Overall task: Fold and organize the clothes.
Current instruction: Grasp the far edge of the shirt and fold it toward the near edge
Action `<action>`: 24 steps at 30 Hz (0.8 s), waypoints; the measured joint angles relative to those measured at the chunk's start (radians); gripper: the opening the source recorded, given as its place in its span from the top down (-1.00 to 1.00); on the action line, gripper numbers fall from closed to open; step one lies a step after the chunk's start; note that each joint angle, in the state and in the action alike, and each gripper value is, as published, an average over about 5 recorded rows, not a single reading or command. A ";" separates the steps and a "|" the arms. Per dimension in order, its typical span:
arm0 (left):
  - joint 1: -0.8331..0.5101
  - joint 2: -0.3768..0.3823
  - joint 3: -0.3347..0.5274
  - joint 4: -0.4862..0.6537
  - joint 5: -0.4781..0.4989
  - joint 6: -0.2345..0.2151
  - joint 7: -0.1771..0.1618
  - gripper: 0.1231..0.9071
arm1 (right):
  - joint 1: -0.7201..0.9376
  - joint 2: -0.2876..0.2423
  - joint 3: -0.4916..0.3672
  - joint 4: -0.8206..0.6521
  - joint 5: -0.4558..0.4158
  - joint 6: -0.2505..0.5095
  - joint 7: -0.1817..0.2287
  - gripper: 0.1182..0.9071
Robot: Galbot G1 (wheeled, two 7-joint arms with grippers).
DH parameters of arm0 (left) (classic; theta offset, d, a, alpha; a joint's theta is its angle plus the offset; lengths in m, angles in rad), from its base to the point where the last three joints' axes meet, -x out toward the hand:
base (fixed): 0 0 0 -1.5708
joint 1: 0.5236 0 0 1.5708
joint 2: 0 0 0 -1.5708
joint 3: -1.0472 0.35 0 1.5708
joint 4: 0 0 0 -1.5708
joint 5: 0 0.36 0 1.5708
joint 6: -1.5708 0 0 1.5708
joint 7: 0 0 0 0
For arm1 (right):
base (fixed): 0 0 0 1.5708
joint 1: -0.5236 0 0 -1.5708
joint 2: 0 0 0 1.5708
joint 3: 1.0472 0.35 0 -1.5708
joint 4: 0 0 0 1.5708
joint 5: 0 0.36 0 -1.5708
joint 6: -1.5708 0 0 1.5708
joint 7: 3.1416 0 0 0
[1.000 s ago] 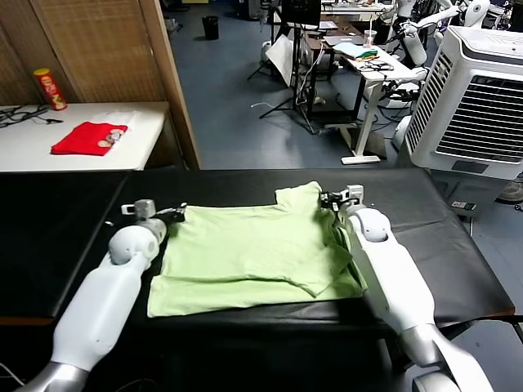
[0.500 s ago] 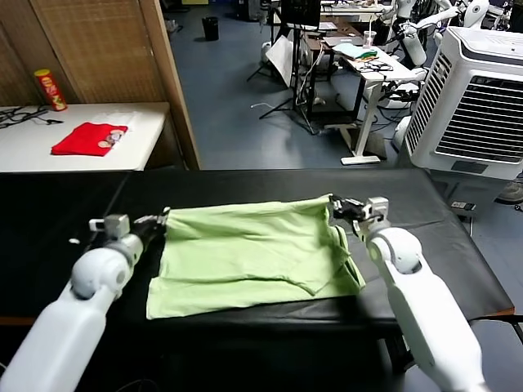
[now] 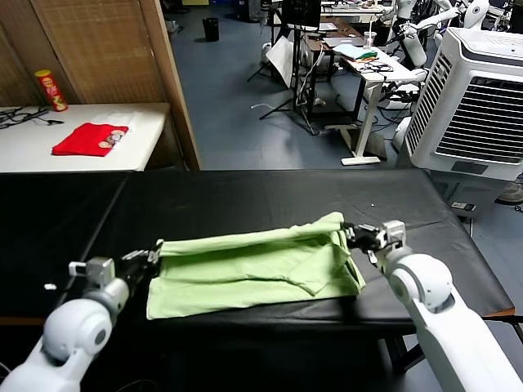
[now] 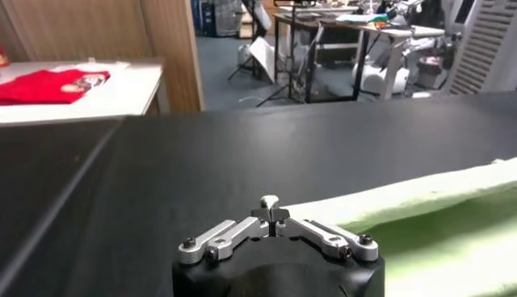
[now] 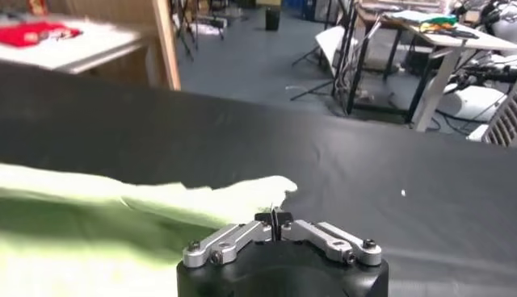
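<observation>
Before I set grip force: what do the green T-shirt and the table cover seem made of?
T-shirt: soft matte knit, likely cotton; it drapes and creases between the left gripper and right gripper. Table cover: smooth black matte sheet, maybe vinyl or fabric.

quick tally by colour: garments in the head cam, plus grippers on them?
Light-green T-shirt: 1, on the black table, left gripper and right gripper pinching its far corners.
Red folded garment: 1, on the white side table.
Grippers: 2.
Total: 2 garments, 2 grippers.
</observation>
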 joint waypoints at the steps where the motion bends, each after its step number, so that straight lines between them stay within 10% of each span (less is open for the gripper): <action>1: 0.011 -0.001 -0.004 -0.007 0.006 0.000 0.000 0.98 | -0.011 0.000 0.001 0.005 -0.003 0.000 -0.001 0.94; 17: 0.140 -0.061 -0.007 -0.063 0.122 0.014 -0.011 0.98 | -0.075 0.008 0.005 0.020 -0.021 0.000 -0.028 0.88; 24: 0.154 -0.076 -0.009 -0.064 0.142 0.015 -0.014 0.28 | -0.069 0.018 -0.004 0.011 -0.037 0.048 -0.044 0.02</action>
